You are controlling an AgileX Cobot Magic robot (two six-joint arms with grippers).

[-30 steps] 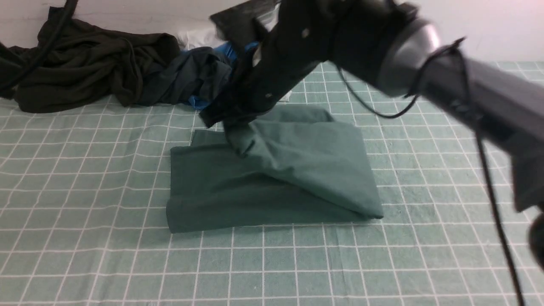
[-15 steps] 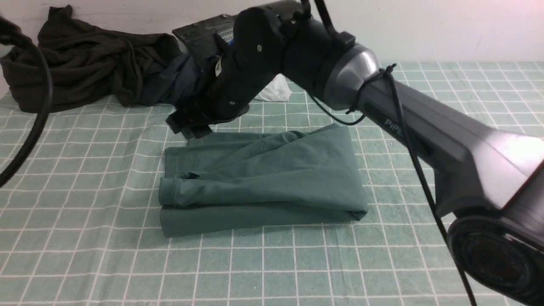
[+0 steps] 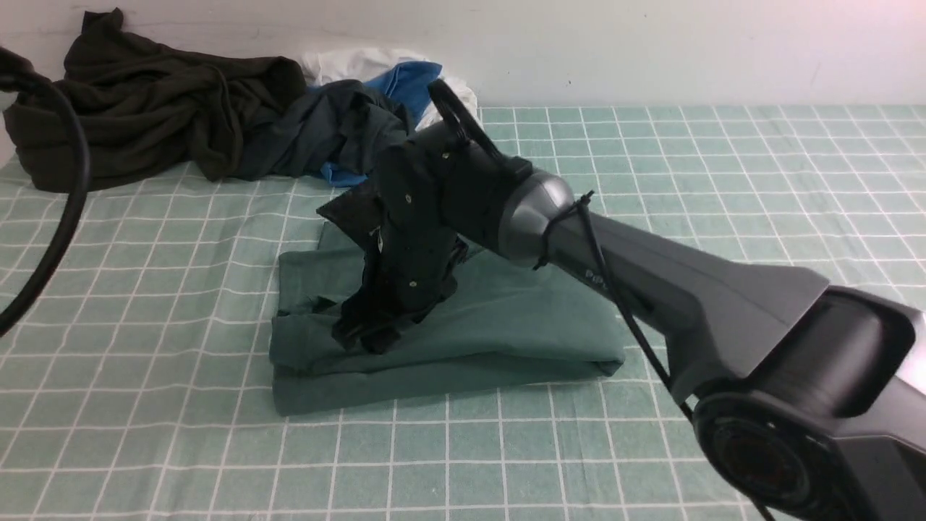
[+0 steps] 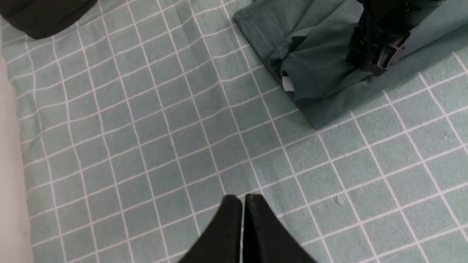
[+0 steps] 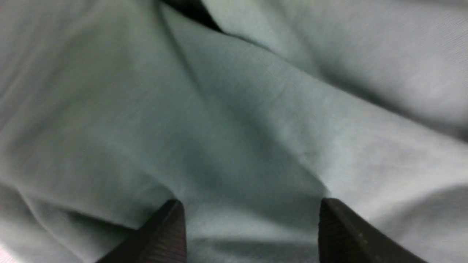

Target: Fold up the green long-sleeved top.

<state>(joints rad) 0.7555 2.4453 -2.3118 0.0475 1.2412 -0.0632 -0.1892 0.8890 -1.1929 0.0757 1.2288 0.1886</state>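
Dark right arm (image 3: 694,289), grey collar (image 3: 532,217), thin black cable (image 3: 613,289), pale lettering (image 3: 595,276), ridged black right pincer (image 5: 250,206)

Open checked cloth (image 3: 506,463) around folded green top (image 3: 506,325); garment heap (image 3: 145,123) behind

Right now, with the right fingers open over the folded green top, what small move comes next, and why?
Probably lift the right fingers straight up. They stand open, gripping nothing, low over the green long-sleeved top, which already lies folded; dragging sideways could rumple it.
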